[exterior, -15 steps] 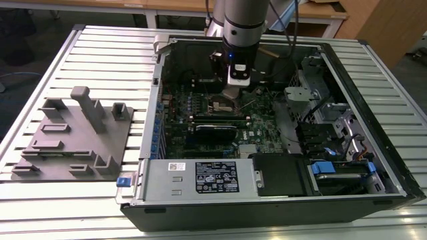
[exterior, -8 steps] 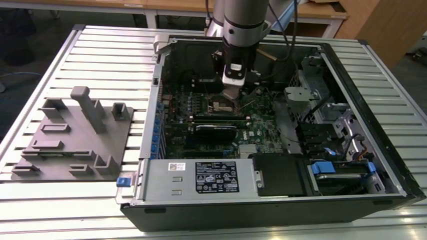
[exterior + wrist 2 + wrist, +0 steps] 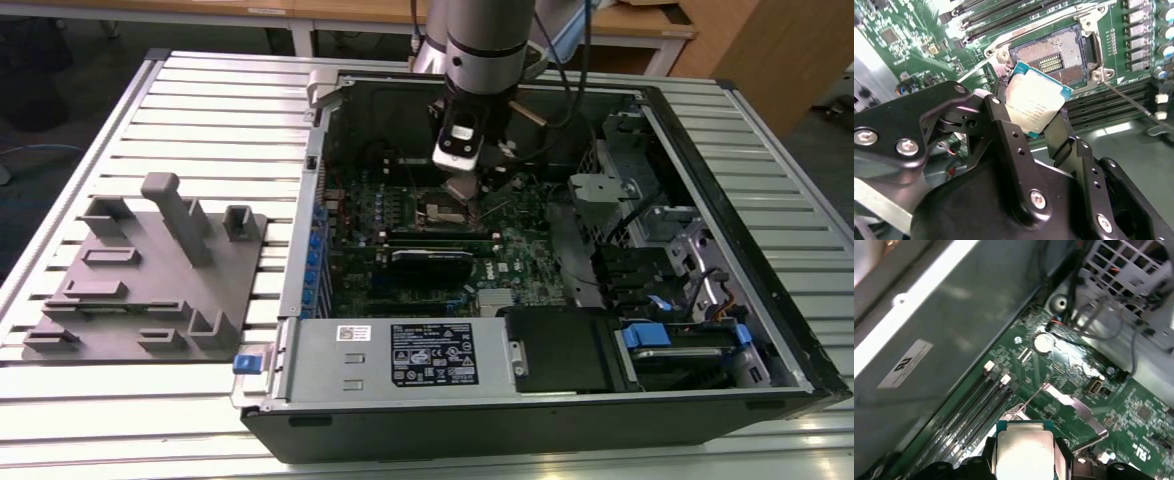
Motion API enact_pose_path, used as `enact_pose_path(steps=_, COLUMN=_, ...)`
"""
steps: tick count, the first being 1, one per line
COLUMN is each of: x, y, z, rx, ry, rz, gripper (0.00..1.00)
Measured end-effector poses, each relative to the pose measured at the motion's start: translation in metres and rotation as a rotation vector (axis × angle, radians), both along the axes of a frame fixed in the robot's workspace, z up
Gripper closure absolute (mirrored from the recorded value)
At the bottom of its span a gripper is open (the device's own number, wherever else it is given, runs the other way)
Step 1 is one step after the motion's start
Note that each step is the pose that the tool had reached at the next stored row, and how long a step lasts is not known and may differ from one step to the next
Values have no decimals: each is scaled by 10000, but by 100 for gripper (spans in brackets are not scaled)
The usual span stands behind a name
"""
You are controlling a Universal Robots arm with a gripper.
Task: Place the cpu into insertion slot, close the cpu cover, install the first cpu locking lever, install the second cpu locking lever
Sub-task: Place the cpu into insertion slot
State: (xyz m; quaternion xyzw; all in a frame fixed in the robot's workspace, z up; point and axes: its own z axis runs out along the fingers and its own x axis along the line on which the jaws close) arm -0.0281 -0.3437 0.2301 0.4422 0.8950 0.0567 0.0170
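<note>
My gripper (image 3: 463, 187) hangs inside the open computer case, just above the insertion slot (image 3: 445, 212) on the green motherboard (image 3: 521, 255). It is shut on the cpu (image 3: 1035, 104), a small square chip with a dull silver top, held by its edges between black fingers (image 3: 1004, 130). In the second wrist view the insertion slot (image 3: 1054, 56) lies uncovered just beyond the chip, its tan contact field showing. The cpu (image 3: 1025, 452) is tilted and clear of the slot. The silvery cpu cover (image 3: 1074, 407) stands swung away. A thin locking lever (image 3: 1134, 106) sticks out, unlatched.
Long black memory slots (image 3: 979, 405) run beside the socket. A coin battery (image 3: 1043, 342) and loose cables (image 3: 1089, 330) lie further on. A power supply (image 3: 387, 355) and drive cages (image 3: 681, 345) crowd the case. A grey fixture block (image 3: 147, 280) sits at the exterior view's left.
</note>
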Motion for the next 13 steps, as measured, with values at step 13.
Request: enact_pose_path(steps=13, x=-32, y=0, z=-10, rx=-1, ry=0, rz=-1420, gripper=46)
